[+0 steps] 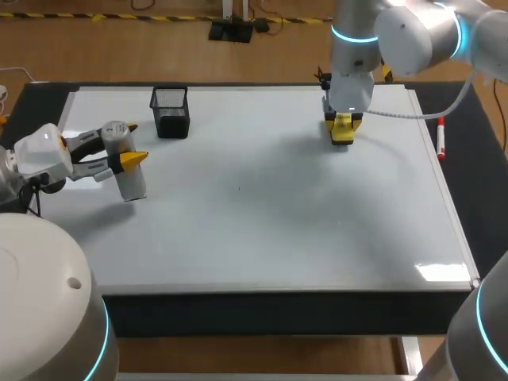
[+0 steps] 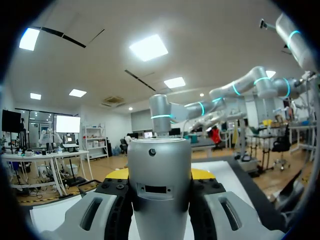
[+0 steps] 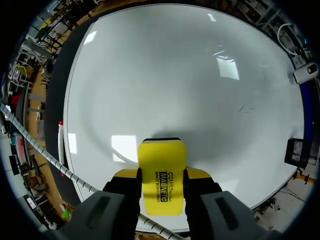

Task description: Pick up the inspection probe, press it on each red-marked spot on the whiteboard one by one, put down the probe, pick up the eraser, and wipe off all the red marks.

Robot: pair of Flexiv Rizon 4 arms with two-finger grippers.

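Observation:
My left gripper (image 1: 131, 144) hovers over the whiteboard's (image 1: 262, 222) left side, shut on the inspection probe (image 1: 132, 184), a silver-white cylinder. In the left wrist view the probe (image 2: 159, 185) fills the gap between the fingers (image 2: 200, 173). At the board's back right, my right gripper (image 1: 342, 125) points straight down, shut on the yellow eraser (image 1: 342, 136), which rests on or just above the surface. The right wrist view shows the eraser (image 3: 161, 175) clamped between the fingers (image 3: 200, 175) over the whiteboard (image 3: 190, 75). No red marks show; only a faint dark speck (image 1: 239, 188) near the middle.
A black mesh pen holder (image 1: 170, 111) stands at the back left of the board. A red-capped marker (image 1: 440, 139) lies along the board's right edge. A grey cable (image 3: 70, 175) trails beside the right gripper.

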